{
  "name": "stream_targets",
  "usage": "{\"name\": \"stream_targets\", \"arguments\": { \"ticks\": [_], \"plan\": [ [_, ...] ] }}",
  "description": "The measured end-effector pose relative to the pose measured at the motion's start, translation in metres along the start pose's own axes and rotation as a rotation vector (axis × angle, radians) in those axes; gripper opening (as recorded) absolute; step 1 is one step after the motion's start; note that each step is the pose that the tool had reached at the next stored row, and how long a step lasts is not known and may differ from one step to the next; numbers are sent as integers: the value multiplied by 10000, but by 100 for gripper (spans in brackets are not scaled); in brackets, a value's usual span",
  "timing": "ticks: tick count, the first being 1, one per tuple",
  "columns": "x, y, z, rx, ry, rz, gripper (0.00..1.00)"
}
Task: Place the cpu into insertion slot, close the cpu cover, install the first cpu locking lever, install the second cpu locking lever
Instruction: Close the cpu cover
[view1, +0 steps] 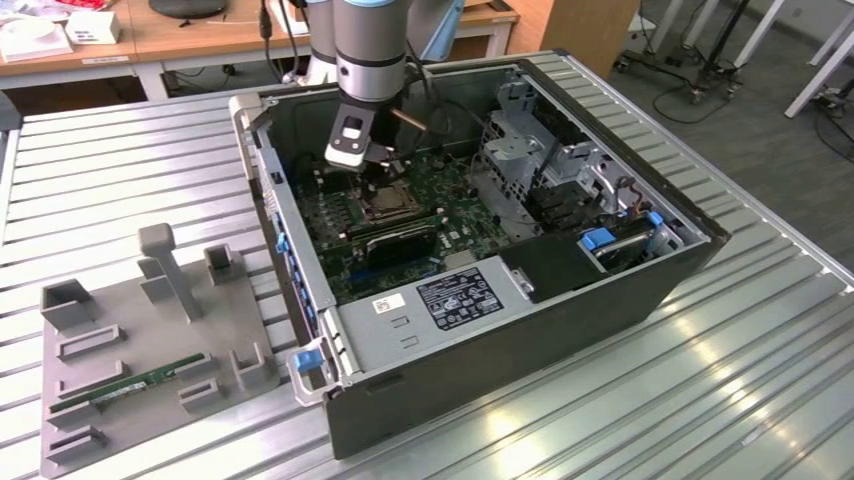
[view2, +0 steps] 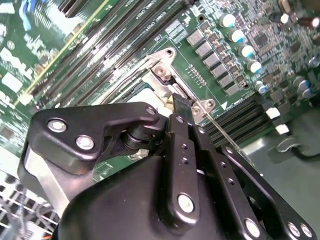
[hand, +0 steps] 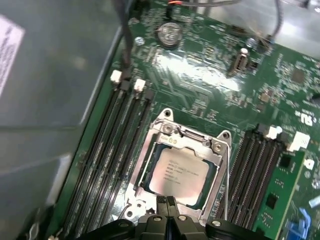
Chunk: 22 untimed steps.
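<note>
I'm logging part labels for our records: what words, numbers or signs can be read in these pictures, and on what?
Nothing can be read for certain.
Chip, metal top: printed lines, too blurred to read.
Power supply label: print too small to read.
White sticker beside that label: too small.
Green board: white lettering, too blurred.

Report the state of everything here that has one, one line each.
cpu: seated, metal top up.
cpu cover: down over the cpu.
gripper: shut, at the cpu cover's edge.
computer case: lying on its side, open.
memory stick: lying in the grey fixture.
</note>
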<state>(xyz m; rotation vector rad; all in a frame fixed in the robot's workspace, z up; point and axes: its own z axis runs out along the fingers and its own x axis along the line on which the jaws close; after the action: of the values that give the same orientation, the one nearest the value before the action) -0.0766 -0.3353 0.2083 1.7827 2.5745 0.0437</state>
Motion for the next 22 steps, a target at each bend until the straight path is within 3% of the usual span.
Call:
{"name": "stream_targets", "arguments": {
  "ticks": [18, 19, 22],
  "plan": [
    [0, 0, 0, 26, 93, -3262, 11],
    [0, 0, 0, 28, 104, -3639, 11],
    [0, 0, 0, 33, 120, -4183, 11]
  ]
}}
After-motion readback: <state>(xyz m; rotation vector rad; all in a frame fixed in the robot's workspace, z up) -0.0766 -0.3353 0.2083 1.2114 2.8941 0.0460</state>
